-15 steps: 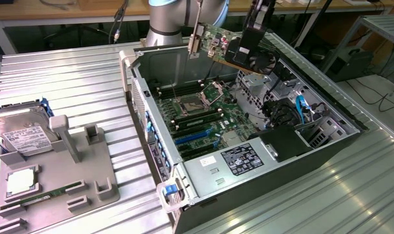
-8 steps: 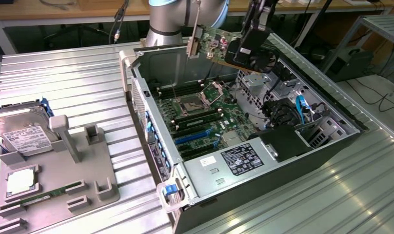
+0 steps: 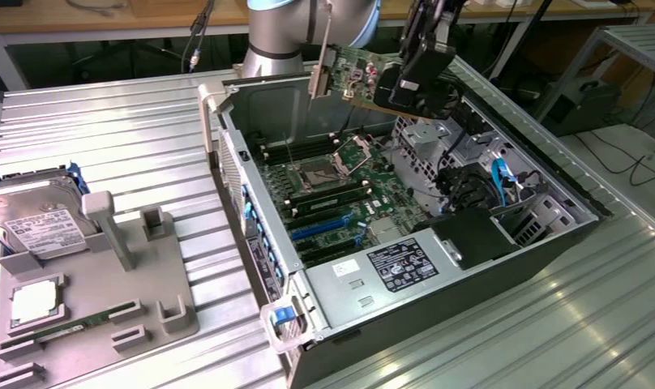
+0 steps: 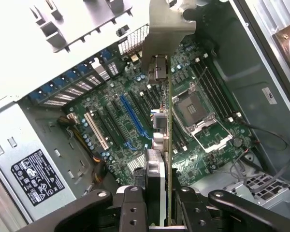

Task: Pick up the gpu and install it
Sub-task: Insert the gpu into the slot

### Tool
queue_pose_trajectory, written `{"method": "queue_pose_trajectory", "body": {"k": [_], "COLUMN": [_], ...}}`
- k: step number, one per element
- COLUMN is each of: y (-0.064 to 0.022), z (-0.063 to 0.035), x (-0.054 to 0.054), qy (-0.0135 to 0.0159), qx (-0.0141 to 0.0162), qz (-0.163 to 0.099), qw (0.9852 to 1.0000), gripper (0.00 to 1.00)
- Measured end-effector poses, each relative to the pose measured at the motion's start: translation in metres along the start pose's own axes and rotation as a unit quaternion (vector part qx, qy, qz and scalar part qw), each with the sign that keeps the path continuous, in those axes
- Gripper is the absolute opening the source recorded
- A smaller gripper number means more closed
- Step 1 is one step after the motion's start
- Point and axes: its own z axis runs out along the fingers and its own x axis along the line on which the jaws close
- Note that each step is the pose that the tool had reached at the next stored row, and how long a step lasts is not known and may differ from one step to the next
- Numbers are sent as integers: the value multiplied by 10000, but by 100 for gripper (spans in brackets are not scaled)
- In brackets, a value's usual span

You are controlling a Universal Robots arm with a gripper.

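Misalignment is the danger as the gpu, clamped in the tool, hangs above the open case. If the card came down tilted or off line, its connector edge could miss the blue slot and scrape the motherboard. It could also strike the CPU socket, which lies just beside the card in the wrist view. The metal bracket has to clear the case's rear wall, and a snag there could twist the card in the grip. Cables on the exterior view's right lie apart from it. The arm reaches over the case's far side, wrist turned downward. The tool's fingers are closed on the card's end opposite the bracket, and the card touches no slot. A hard drive rests on the bench, well apart.
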Motion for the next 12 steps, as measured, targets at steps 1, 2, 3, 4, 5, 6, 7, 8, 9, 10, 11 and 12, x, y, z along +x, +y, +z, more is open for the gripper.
{"method": "queue_pose_trajectory", "body": {"k": [1,2,3,4,5,6,7,8,9,10,11,12], "y": [0,0,0,0,0,0,0,0,0,0,0,0], "z": [0,0,0,0,0,0,0,0,0,0,0,0], "x": [0,0,0,0,0,0,0,0,-1,-1,0,0], "qy": [1,3,4,6,7,8,9,9,9,9,11,13], "qx": [-2,-5,-8,-12,-15,-18,-21,-24,-27,-30,-33,-35], "qz": [-59,-116,-171,-259,-327,-391,-443,-489,-543,-600,-662,-723], "qw": [10000,9999,9999,9997,9995,9992,9990,9988,9985,9982,9978,9974], "gripper": [28,28,28,28,28,28,28,28,28,28,28,28]}}
